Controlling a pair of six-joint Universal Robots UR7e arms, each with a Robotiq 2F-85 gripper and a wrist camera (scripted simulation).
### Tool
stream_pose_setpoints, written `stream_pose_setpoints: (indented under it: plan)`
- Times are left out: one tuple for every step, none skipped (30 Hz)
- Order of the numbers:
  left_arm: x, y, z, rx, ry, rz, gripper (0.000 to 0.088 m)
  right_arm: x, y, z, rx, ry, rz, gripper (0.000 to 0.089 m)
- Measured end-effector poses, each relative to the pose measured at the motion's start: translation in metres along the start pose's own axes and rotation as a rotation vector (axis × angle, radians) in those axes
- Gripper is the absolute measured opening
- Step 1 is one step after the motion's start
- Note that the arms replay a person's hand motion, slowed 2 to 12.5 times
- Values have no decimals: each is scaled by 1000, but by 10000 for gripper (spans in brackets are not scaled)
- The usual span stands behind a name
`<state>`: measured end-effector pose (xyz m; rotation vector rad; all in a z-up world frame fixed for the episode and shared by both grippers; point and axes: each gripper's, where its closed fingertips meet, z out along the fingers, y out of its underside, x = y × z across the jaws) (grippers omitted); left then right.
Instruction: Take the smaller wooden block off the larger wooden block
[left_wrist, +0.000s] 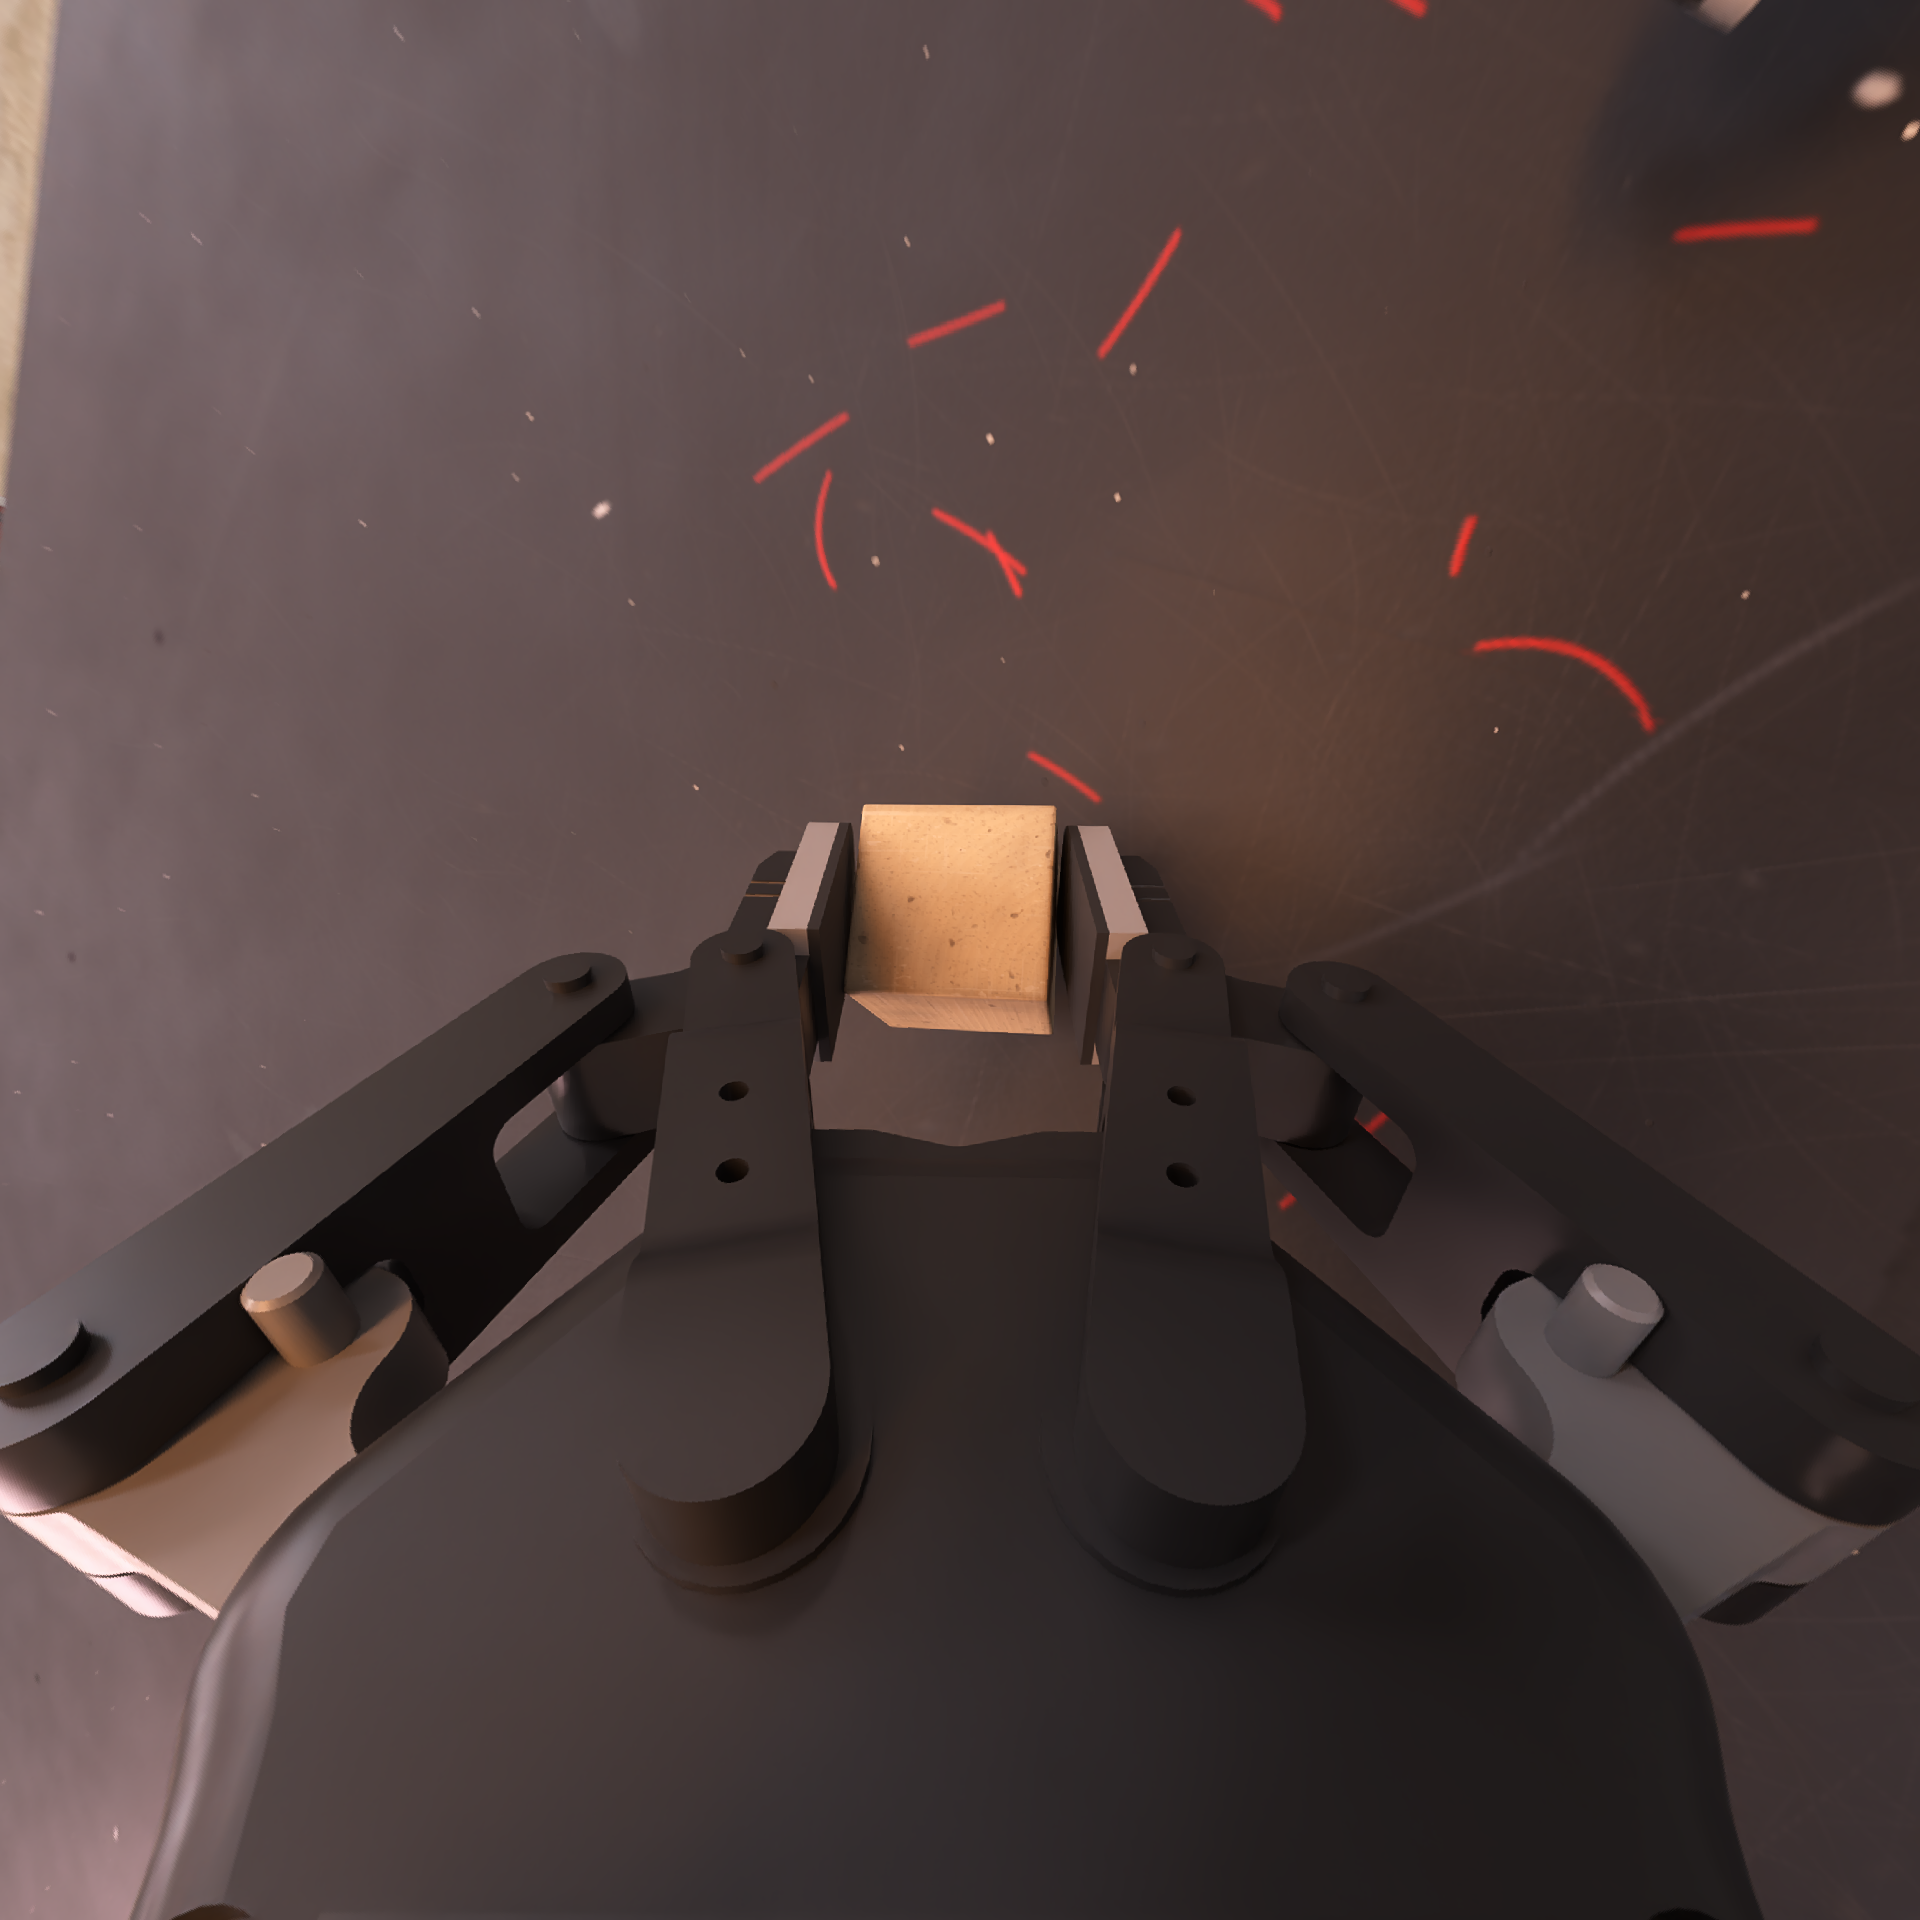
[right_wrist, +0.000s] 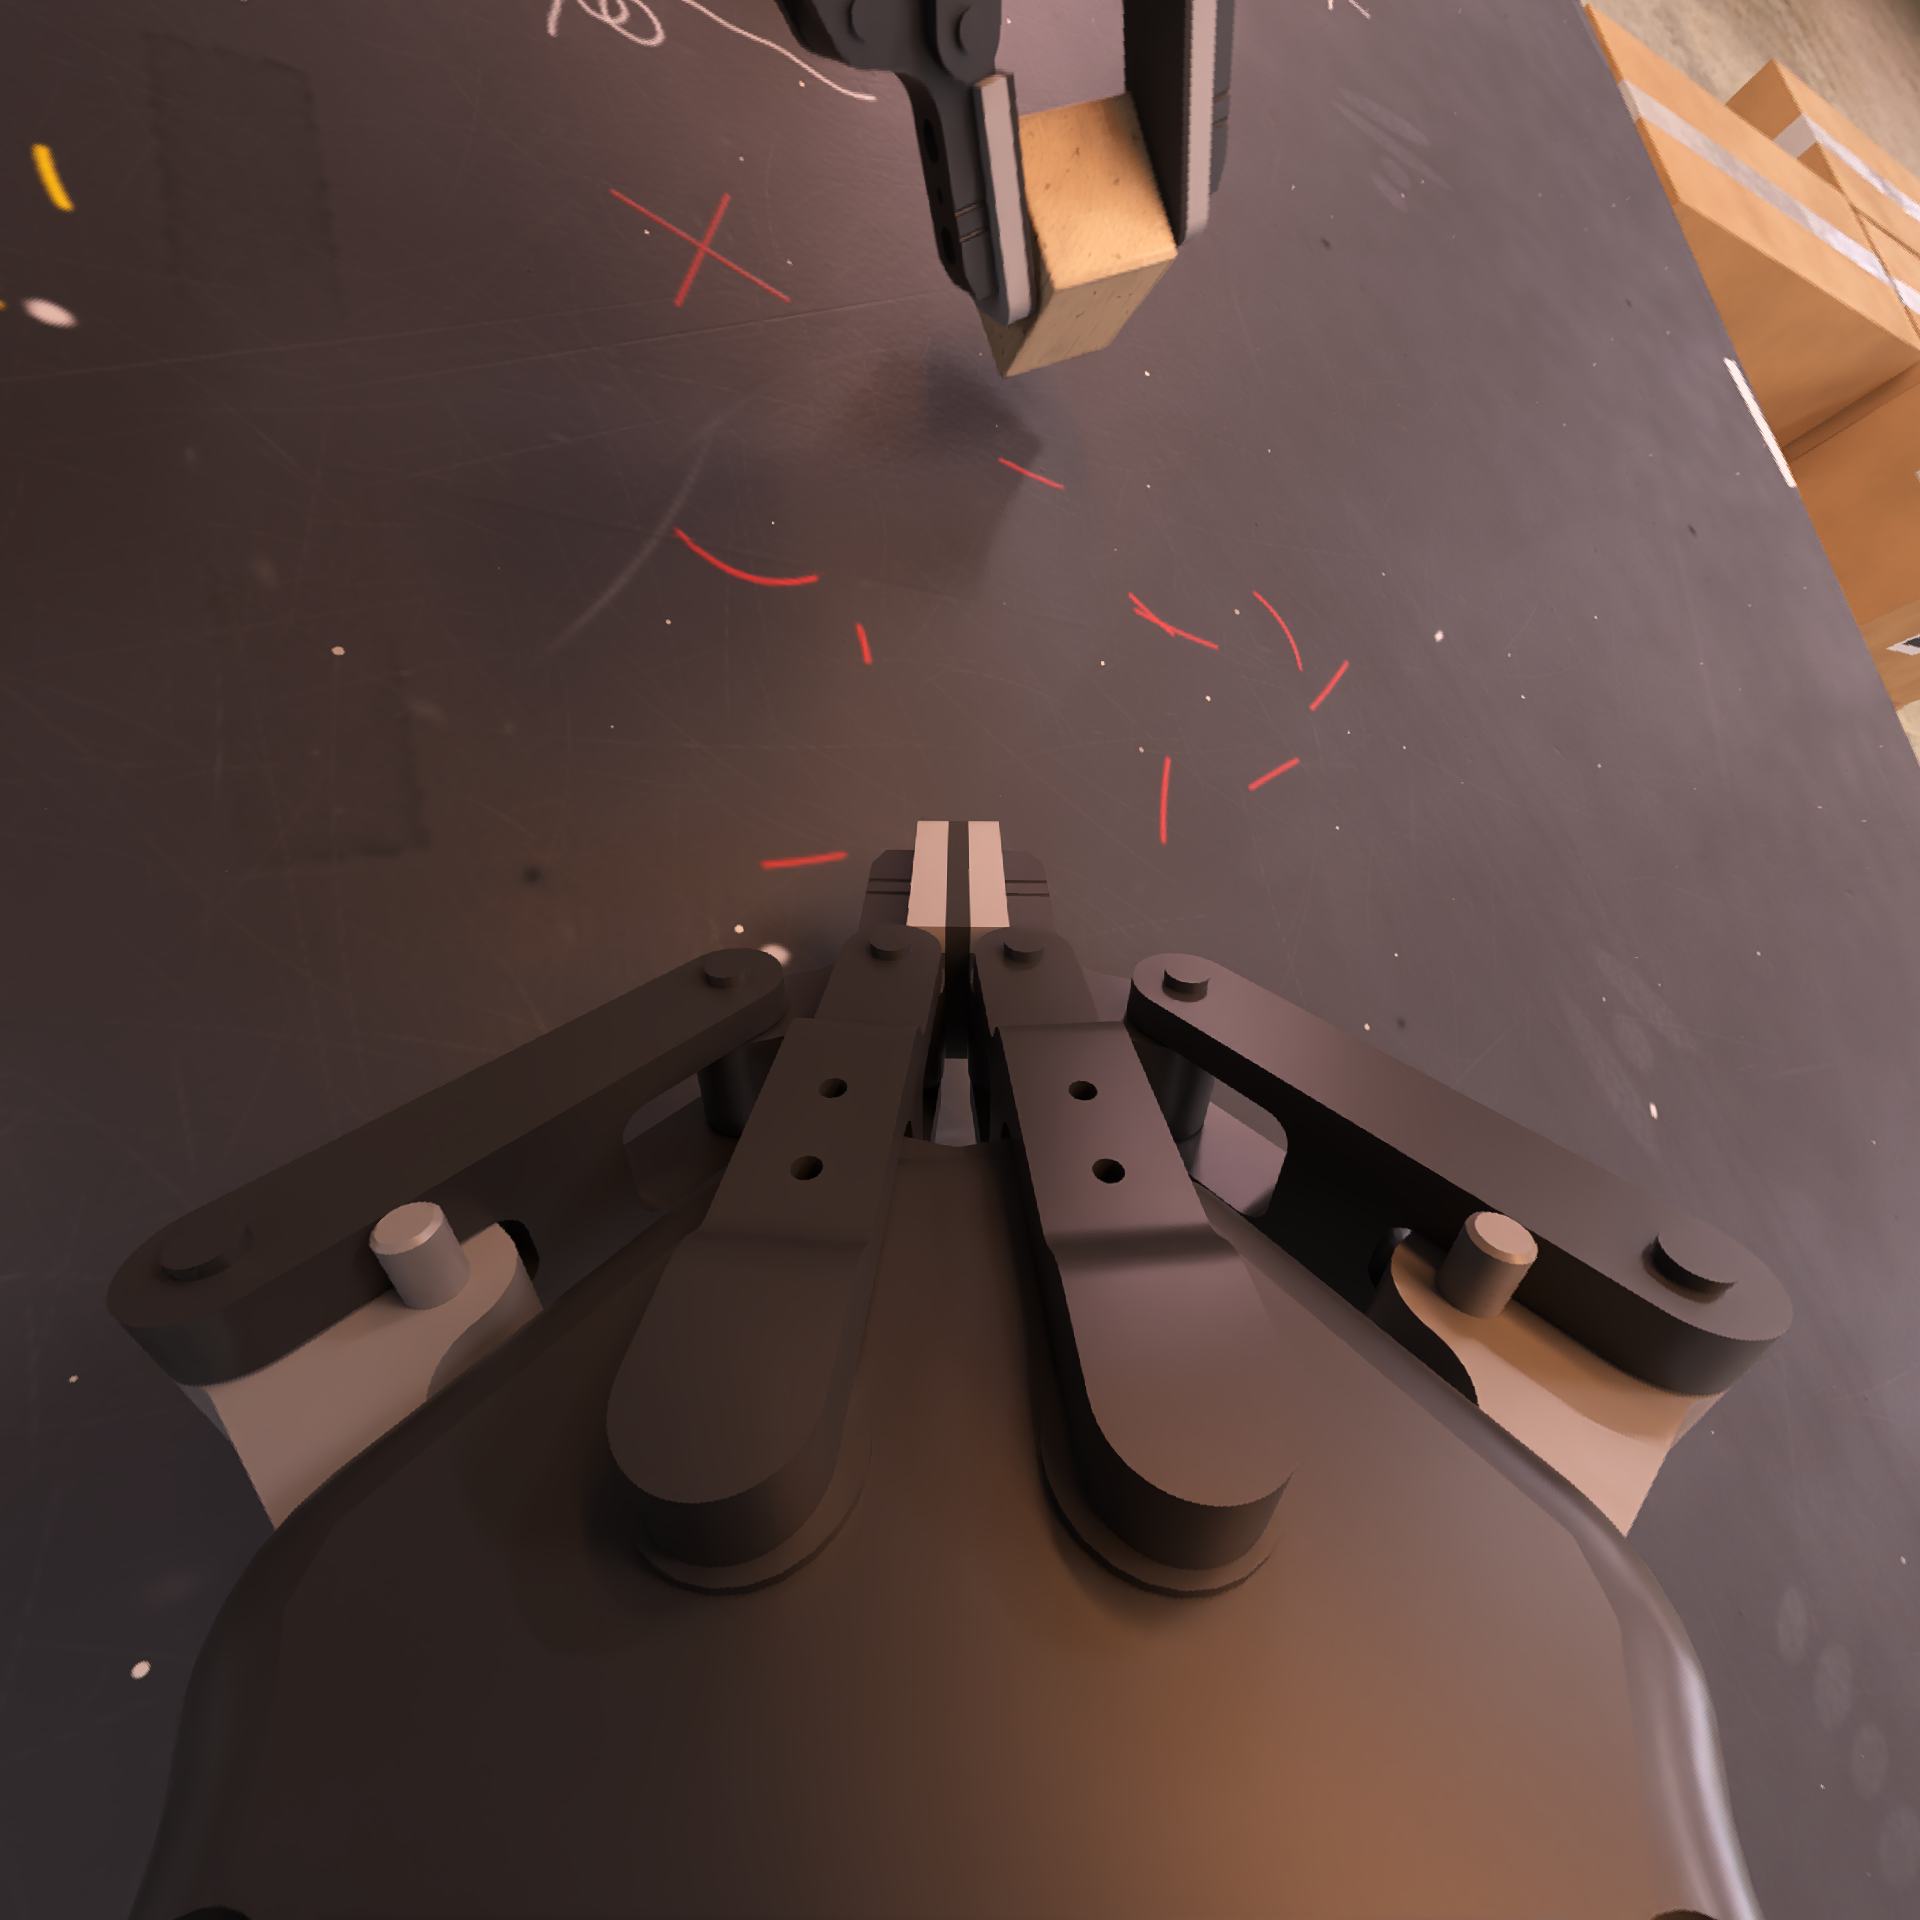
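Observation:
My left gripper (left_wrist: 956, 842) is shut on a light wooden block (left_wrist: 954, 914), which sits between the two pads. In the right wrist view the same left gripper (right_wrist: 1101, 301) holds the wooden block (right_wrist: 1086, 249) a little above the dark table (right_wrist: 416, 520), with its shadow below. My right gripper (right_wrist: 958, 831) is shut with its pads together and holds nothing, low over the table, nearer than the left one. No second wooden block shows in either view.
The dark table top (left_wrist: 416, 416) carries red marks (left_wrist: 1138, 296) and pale specks. Cardboard boxes (right_wrist: 1787, 239) stand beyond the table's right edge in the right wrist view. A dark shape (left_wrist: 1756, 114) shows at the top right of the left wrist view.

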<state>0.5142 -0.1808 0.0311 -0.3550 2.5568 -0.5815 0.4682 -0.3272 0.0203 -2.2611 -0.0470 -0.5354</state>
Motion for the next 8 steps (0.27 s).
stream_pose_setpoints:
  plan:
    - [2,3,2,-16,9,-1,354,0,0,0,0,0,0,0]
    - [3,6,3,-31,14,-1,354,0,0,0,0,0,0,0]
    - [2,8,4,-42,15,2,357,0,0,0,0,0,0,0]
    - [2,9,5,-51,13,5,360,0,0,0,0,0,1,0]
    - [1,11,5,-58,10,9,361,0,0,0,0,0,1,0]
    - [0,11,5,-61,7,13,362,0,0,0,0,0,1,0]
    - [0,11,5,-63,4,17,361,0,0,0,0,0,0,0]
    - [-1,12,5,-64,1,21,360,0,0,0,0,1,0,0]
